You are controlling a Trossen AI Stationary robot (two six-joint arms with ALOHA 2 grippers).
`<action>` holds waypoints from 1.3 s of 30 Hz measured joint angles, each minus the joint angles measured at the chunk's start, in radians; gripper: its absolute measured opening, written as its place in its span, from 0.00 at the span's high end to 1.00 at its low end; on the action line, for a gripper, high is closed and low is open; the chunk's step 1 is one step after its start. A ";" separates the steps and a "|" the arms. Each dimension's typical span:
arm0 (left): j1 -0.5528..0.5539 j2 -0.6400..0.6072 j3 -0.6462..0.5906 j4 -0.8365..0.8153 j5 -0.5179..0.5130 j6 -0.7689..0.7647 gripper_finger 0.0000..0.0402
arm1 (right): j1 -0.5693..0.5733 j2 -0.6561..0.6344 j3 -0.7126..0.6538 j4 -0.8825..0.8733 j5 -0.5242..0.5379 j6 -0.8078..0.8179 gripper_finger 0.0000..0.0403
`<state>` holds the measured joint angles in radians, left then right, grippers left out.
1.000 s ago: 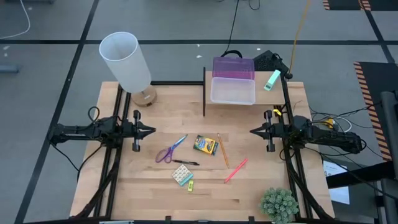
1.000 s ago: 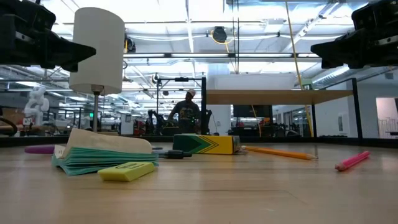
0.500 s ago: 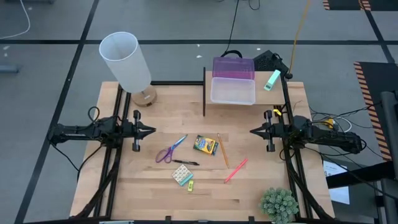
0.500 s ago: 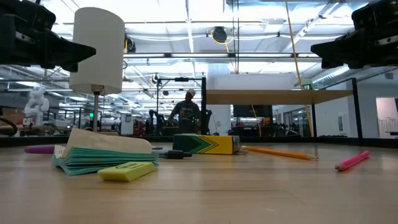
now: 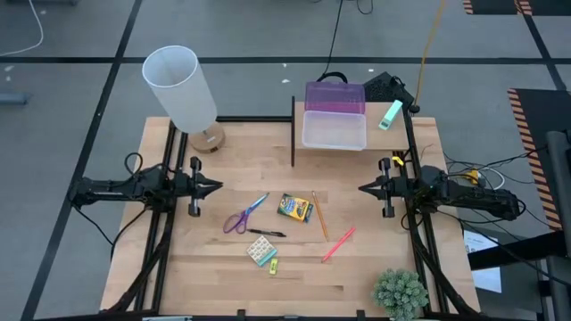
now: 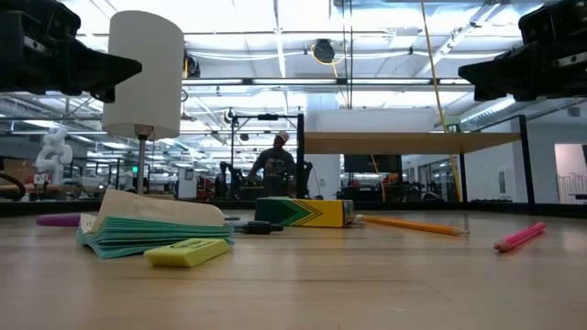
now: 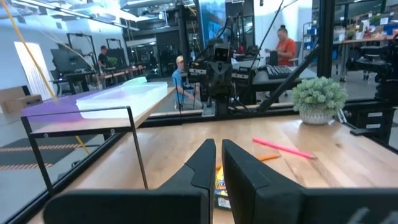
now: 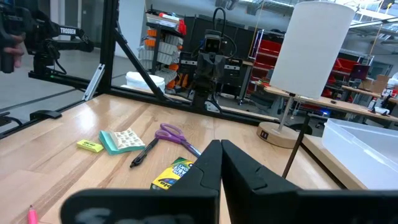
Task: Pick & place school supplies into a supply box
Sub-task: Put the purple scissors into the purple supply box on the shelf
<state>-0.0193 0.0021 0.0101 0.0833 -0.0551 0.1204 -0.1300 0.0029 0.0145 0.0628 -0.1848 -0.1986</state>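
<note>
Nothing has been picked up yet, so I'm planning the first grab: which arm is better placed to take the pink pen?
Probably the right. The pink pen lies on the right half of the table, nearer the right gripper than the left gripper. Both wait shut, holding nothing.

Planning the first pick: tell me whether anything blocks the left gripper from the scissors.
Nothing visible does. The left gripper hangs shut at the table's left side; only bare wood lies between it and the scissors. The black pen and eraser lie beyond the scissors.
</note>
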 joint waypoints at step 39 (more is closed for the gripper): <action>-0.015 0.762 1.189 -0.514 -0.200 -0.154 1.00 | -0.001 0.001 0.000 0.139 0.001 0.029 1.00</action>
<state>-0.0341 0.7643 1.1996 -0.4305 -0.2555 -0.0334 -0.1310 0.0036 0.0143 0.2022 -0.1841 -0.1694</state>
